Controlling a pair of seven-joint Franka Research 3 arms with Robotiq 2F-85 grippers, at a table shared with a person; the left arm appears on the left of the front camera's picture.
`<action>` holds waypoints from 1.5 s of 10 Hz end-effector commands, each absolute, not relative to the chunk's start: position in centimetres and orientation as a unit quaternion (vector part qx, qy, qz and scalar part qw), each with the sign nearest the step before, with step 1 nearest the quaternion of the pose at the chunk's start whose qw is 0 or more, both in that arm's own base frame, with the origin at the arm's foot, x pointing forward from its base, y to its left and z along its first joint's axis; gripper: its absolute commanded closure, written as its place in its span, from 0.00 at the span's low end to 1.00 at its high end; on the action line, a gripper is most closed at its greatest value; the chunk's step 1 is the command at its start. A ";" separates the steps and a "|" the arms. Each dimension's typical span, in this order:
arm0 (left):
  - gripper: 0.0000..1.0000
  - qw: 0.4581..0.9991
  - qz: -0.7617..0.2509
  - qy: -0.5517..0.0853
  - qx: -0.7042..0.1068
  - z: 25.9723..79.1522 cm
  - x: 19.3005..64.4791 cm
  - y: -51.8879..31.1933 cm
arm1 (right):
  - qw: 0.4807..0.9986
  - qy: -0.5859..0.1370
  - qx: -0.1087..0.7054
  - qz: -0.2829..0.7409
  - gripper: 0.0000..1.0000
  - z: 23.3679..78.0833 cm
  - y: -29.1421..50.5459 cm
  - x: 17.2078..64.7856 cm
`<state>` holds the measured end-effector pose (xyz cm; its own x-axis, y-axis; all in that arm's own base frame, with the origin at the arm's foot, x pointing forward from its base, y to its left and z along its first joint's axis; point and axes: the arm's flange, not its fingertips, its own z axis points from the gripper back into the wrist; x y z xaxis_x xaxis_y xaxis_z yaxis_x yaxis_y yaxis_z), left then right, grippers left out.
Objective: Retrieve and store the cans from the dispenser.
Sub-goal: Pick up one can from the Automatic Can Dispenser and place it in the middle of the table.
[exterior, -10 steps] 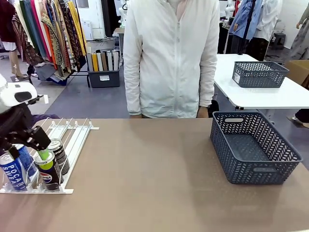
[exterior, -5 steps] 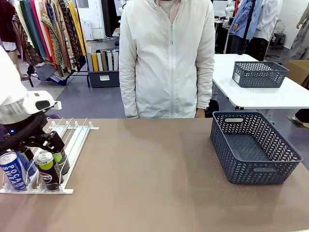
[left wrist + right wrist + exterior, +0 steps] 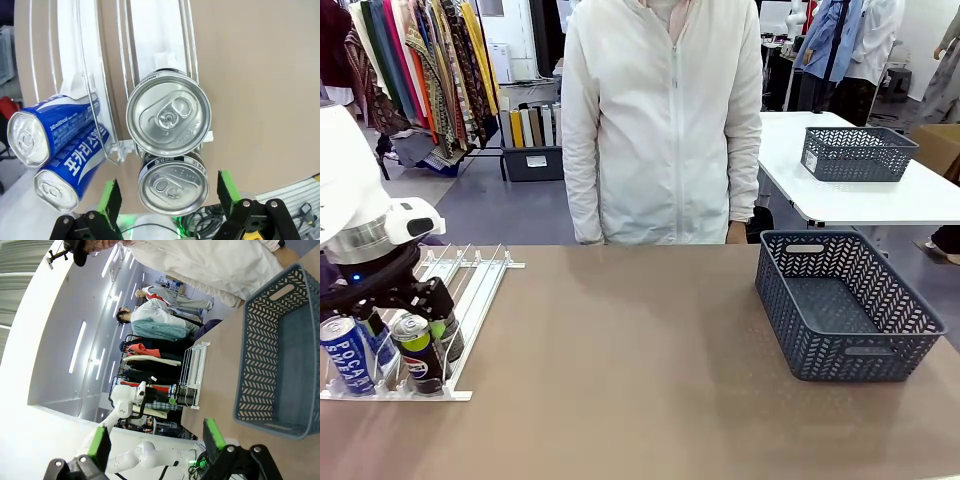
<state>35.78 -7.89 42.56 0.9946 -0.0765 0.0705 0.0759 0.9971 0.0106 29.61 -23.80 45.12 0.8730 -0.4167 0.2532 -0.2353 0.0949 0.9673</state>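
Care with the squeeze is what this pick needs. I judge I should centre the front black can (image 3: pixel 172 184) between my pads (image 3: pixel 111 195), sink low enough to hold its body rather than its rim, close evenly, and lift straight up so the dispenser (image 3: pixel 470 280) and the can behind are not dragged along. From the front, my left gripper (image 3: pixel 405 318) hangs wide open and empty over the near end of that rack. The front black can stands right beneath it, the second black can (image 3: pixel 447 335) is just behind by the green-padded finger, and the blue cans (image 3: pixel 345 352) stand in the lanes on its outer side. The basket (image 3: pixel 845 310) sits well away across the table (image 3: pixel 640 400), towards my other arm. Down my left wrist, the front can's silver top lies between my spread pads with a gap on each side, a little closer to one pad, so a small sideways nudge looks wise. The second black can is just beyond my fingertips, and the blue cans lean off to one side. Down my right wrist, my right gripper (image 3: pixel 156 440) is spread open with nothing in it. The basket lies beyond its fingertips, and the dispenser is far off past that.
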 end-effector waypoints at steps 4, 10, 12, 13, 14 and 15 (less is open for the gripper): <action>0.00 0.998 -0.046 -0.040 0.007 40.5 35.3 -8.3 | 0.702 -0.240 0.668 -0.058 0.00 45.4 -23.9 29.3; 1.00 0.998 -0.042 -0.038 0.017 40.1 35.6 -8.3 | 0.702 -0.240 0.668 -0.058 0.00 45.4 -23.9 29.3; 1.00 0.998 -0.040 -0.033 0.018 40.1 35.7 -8.3 | 0.702 -0.240 0.668 -0.058 0.00 45.4 -23.9 29.3; 1.00 0.998 -0.039 -0.034 0.019 40.1 35.7 -8.3 | 0.702 -0.240 0.668 -0.058 0.00 45.4 -23.9 29.3; 1.00 0.998 -0.038 -0.035 0.018 40.1 35.7 -8.2 | 0.702 -0.240 0.668 -0.058 0.00 45.4 -23.9 29.3; 1.00 0.998 -0.037 -0.037 0.019 40.4 35.6 -8.1 | 0.702 -0.240 0.668 -0.058 0.00 45.4 -23.9 29.3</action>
<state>36.62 -8.54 40.99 0.9932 -0.0971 0.0642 0.0964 0.9952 0.0142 29.61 -23.80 45.13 0.8730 -0.4167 0.2532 -0.2353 0.0949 0.9673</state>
